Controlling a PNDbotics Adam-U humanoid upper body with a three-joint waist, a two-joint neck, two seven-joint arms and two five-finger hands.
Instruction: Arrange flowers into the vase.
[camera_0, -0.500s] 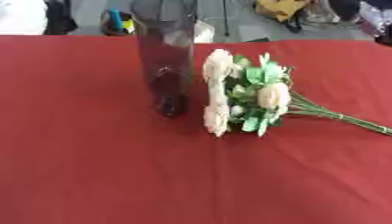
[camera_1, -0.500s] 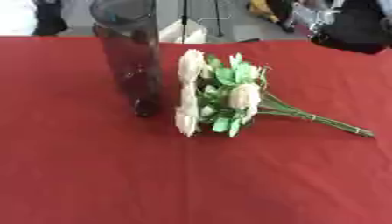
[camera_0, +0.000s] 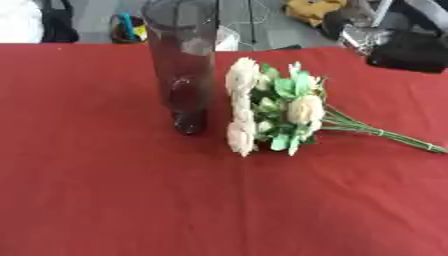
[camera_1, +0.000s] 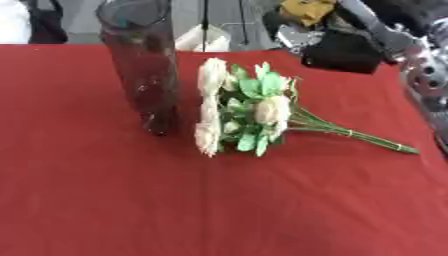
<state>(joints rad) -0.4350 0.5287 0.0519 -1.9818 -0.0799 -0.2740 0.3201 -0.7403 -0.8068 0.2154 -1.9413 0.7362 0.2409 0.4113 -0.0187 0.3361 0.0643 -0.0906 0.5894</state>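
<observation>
A tall dark glass vase (camera_0: 184, 70) stands upright on the red table, left of centre. Just to its right a bunch of cream flowers (camera_0: 271, 110) with green leaves lies flat, blooms beside the vase's base and stems (camera_0: 385, 135) pointing right. My right hand (camera_1: 341, 50), a black mass, comes in from the upper right on a silver arm (camera_1: 427, 75). It hangs over the table's far edge, above and right of the blooms, apart from them. My left hand shows in neither view.
The red cloth (camera_0: 105, 200) covers the whole table in front of the vase. Beyond the far edge sit floor clutter, a yellow object (camera_1: 302, 9) and a white thing (camera_1: 199, 39).
My right hand has moved in from the upper right corner, leftward and down toward the flowers. The vase and the flowers have not moved.
</observation>
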